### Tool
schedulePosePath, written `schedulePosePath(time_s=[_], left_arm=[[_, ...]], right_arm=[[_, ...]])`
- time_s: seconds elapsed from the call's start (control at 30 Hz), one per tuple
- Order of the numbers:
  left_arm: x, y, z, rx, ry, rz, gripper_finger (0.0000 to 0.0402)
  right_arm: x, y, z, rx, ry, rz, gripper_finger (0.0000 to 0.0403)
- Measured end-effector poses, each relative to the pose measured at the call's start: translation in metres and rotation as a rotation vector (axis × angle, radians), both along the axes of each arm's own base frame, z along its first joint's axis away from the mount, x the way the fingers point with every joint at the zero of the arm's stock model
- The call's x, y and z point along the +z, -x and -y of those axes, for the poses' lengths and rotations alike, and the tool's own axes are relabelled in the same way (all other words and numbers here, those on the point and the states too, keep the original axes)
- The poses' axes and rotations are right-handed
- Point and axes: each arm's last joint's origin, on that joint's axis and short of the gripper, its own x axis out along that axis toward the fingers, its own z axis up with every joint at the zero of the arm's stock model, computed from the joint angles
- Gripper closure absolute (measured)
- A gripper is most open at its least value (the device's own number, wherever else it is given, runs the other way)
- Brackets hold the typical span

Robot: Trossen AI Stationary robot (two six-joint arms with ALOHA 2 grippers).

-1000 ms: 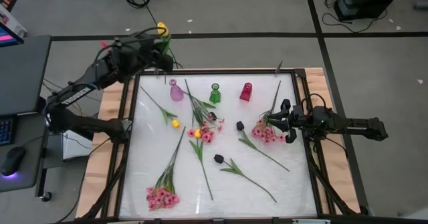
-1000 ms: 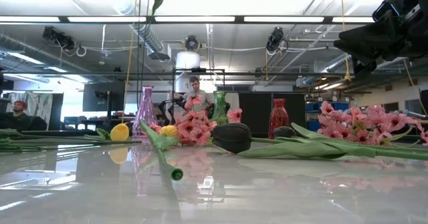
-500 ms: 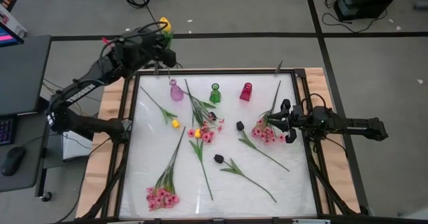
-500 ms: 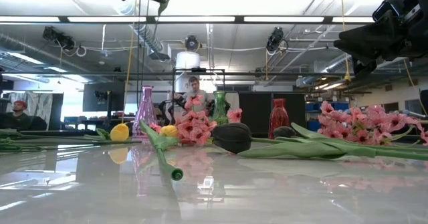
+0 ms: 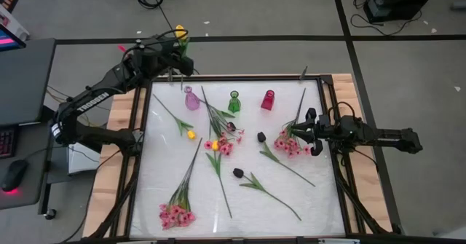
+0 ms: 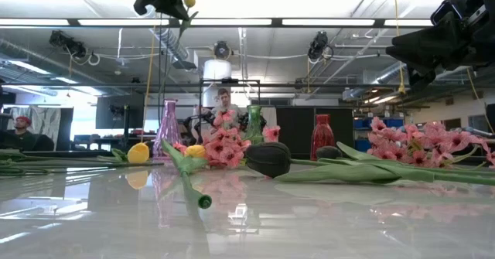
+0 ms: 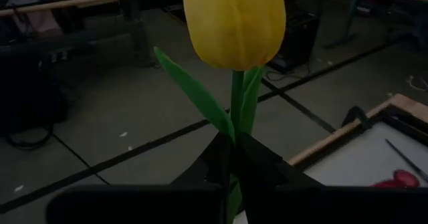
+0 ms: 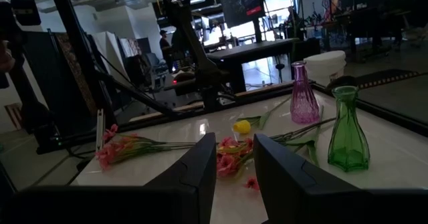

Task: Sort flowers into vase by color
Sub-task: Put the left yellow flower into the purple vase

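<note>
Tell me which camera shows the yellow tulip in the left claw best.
The left wrist view: the yellow tulip fills it, stem pinched in the left claw. The high view shows a small yellow spot, the low view only a bit.

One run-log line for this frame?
left gripper: shut on yellow tulip, raised past table's far-left corner | right gripper: by pink spray, holding nothing | vases: flowerless

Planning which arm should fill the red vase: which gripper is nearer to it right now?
Right. The right gripper hovers at the table's right side, a short way from the red vase. The left gripper, shut on a yellow tulip, is raised beyond the far left corner.
</note>
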Motion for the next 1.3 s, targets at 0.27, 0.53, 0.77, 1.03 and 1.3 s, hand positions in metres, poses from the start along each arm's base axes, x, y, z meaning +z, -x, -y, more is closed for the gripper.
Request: schedulePosePath(time_s=[0.27,0.53,0.77,1.03,1.3], left_arm=[[0.0044,-0.0013,-0.0016,0.001,-0.032,0.044,0.0375],[0.0058,-0.0021,-0.0017,-0.009,-0.033,0.069,0.0375],[0.0033,-0.0017,-0.0013,-0.004,-0.007,0.066,0.0375],[0.0021,-0.0016,-0.0012,-0.002,0.004,0.062,0.0375],[-0.0016,-0.0051,-0.0029,-0.002,0.018,0.047,0.0375]], right_arm=[[0.0000,0.0000,0.0000,0.000,0.000,0.000,0.0292],[0.0001,0.0000,0.0000,0.000,0.000,0.001,0.0292],[0.0000,0.0000,0.0000,0.001,0.000,0.000,0.0292],[0.0001,0.0000,0.0000,0.000,0.000,0.000,0.0292],[0.0000,0.0000,0.0000,0.000,0.000,0.000,0.0292]])
